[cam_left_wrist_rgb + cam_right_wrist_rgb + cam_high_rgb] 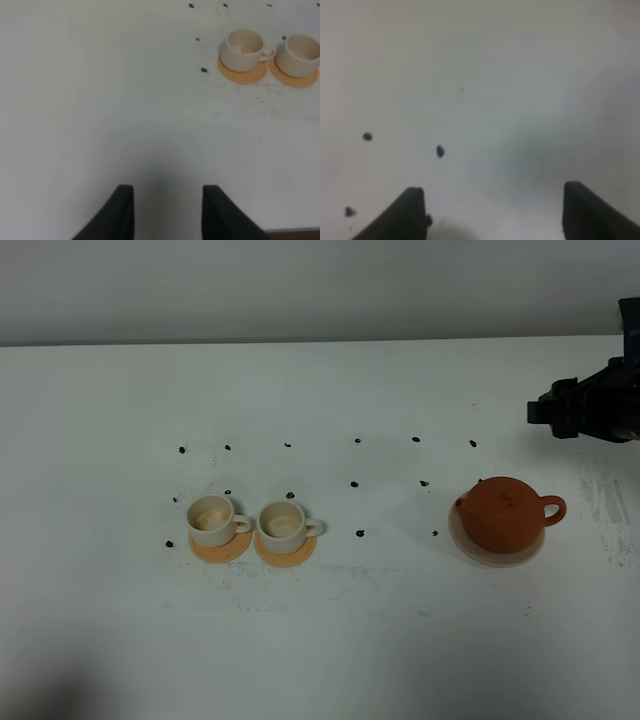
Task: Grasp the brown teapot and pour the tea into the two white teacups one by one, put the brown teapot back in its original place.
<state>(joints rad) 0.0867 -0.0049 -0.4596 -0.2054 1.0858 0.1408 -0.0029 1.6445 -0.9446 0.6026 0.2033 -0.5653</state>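
Observation:
The brown teapot [503, 513] sits on its pale beige saucer [500, 558] at the right of the white table, handle to the right. The two white teacups [210, 519] [282, 526] stand side by side on orange coasters at centre left; the left wrist view also shows them [243, 48] [300, 54]. My right gripper [545, 412] hovers behind and to the right of the teapot, and its wide-apart fingers [495, 210] hold nothing. My left gripper [167, 210] is high over bare table, left of the cups, fingers apart and empty. It is out of the exterior high view.
Small black marks [356, 483] dot the table in rows between the cups and the teapot. The orange coasters [222, 549] [287, 554] lie under the cups. The table's near edge [295, 231] shows in the left wrist view. Scuffs mark the far right [610, 505].

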